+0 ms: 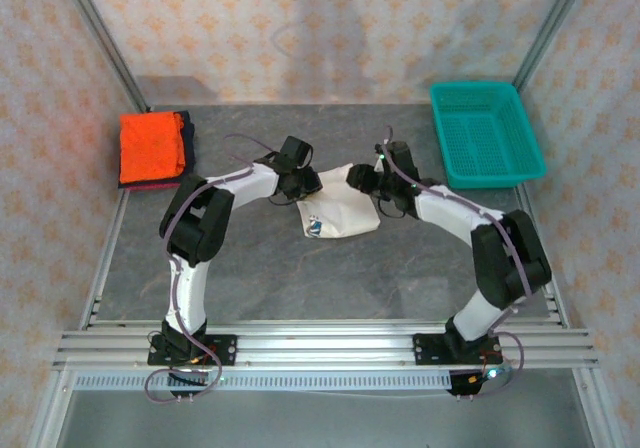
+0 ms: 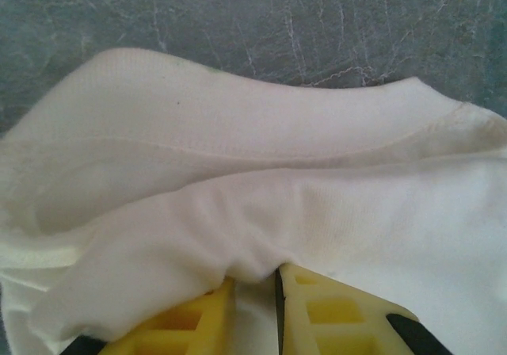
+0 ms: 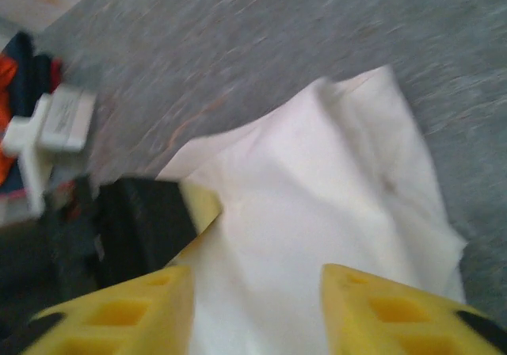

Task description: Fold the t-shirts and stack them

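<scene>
Closest to the left wrist lens, the two yellow fingers (image 2: pixel 333 311) of the left jaws stand almost together, not yet closed on a gathered fold of the white t-shirt (image 2: pixel 261 181), whose cloth bunches up just ahead of their tips and shows a stitched hem running across it. Beyond the cloth lies the grey marbled worktop (image 2: pixel 333 22). In the right wrist view, which is blurred, the right jaws stand apart, their yellow fingers (image 3: pixel 135 311) to either side of the white t-shirt (image 3: pixel 317 212) spread below and between them; from the pictures I cannot tell whether they touch it. The black body and a yellow tip of the left arm's fingers (image 3: pixel 202 204) show at the shirt's left edge. From above, the white t-shirt (image 1: pixel 340 208) lies crumpled near the middle of the worktop (image 1: pixel 330 278), between the two wrists, with a small blue print (image 1: pixel 314 226) at its near left corner. The orange t-shirt (image 1: pixel 150 143) lies folded at the far left, on top of the navy t-shirt (image 1: pixel 186 128), which peeks out along its right side. A teal mesh basket (image 1: pixel 495 180) sits at the far right, well apart from all three shirts. The arm bases are bolted to a metal rail (image 1: pixel 320 343) at the near edge.
</scene>
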Available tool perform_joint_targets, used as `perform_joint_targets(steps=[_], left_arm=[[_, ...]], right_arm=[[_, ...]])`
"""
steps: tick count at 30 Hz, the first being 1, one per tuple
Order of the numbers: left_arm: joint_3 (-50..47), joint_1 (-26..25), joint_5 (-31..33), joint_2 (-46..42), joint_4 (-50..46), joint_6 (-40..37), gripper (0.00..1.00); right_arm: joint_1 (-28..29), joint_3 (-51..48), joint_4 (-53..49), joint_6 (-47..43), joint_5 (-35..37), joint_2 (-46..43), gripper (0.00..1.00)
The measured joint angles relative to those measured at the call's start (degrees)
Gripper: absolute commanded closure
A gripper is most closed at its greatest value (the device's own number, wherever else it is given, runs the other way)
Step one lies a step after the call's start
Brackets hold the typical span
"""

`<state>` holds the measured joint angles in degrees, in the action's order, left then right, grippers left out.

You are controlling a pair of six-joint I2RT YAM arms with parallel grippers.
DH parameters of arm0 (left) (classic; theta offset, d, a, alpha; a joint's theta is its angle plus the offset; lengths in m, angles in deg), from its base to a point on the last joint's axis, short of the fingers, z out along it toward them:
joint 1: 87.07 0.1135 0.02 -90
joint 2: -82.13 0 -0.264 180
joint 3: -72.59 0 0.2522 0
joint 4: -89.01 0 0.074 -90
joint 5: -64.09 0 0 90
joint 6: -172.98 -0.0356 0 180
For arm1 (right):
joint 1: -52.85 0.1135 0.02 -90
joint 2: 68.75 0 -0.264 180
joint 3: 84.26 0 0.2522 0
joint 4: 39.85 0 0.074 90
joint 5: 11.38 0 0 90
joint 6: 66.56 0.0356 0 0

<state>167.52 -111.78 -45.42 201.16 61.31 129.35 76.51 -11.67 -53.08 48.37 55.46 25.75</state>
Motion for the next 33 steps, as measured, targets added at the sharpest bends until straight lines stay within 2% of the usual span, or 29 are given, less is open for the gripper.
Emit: perform_joint_targets(steps=[4,8,11,17,19,22,24,29,33], left_arm=[[2.73,0.0,-0.35,1.88,-0.59,-0.85,0.79],[5.88,0.0,-1.14,3.54,-1.68,-1.9,0.71],[7.58,-0.07,-1.75,3.89,-2.99,-3.21,0.55],[10.69,-0.81,-2.54,2.8,-6.19,-6.49,0.17],[10.58,-0.92,-2.25,0.83,-7.93,-7.23,0.14],[7.54,-1.18,-0.55,-5.79,-8.74,-7.48,0.14],[3.02,-1.25,1.31,-13.11,-8.83,-7.37,0.19],[-8.63,-2.32,4.74,-27.58,-7.74,-5.55,0.44],[-15.61,-5.77,5.2,-28.98,-7.19,-3.34,0.69]], right_arm=[[-1.6,4.17,-3.54,-1.53,0.48,5.88,0.75],[-0.96,3.23,-5.31,-1.4,-1.53,8.13,0.77],[0.76,0.63,-4.85,0.17,-1.97,8.11,0.76],[3.89,-4.9,-1.6,4.96,-0.94,5.57,0.64],[3.93,-5.2,-1.6,5.68,0.22,3.87,0.57],[3.89,-5.07,-1.36,5.79,2.45,1.46,0.47],[3.89,-4.24,-1.33,5.29,3.56,0.68,0.45],[3.89,1.07,-1.81,3.69,5.4,1.57,0.45],[3.89,5.27,-1.79,2.71,5.38,3.41,0.45]])
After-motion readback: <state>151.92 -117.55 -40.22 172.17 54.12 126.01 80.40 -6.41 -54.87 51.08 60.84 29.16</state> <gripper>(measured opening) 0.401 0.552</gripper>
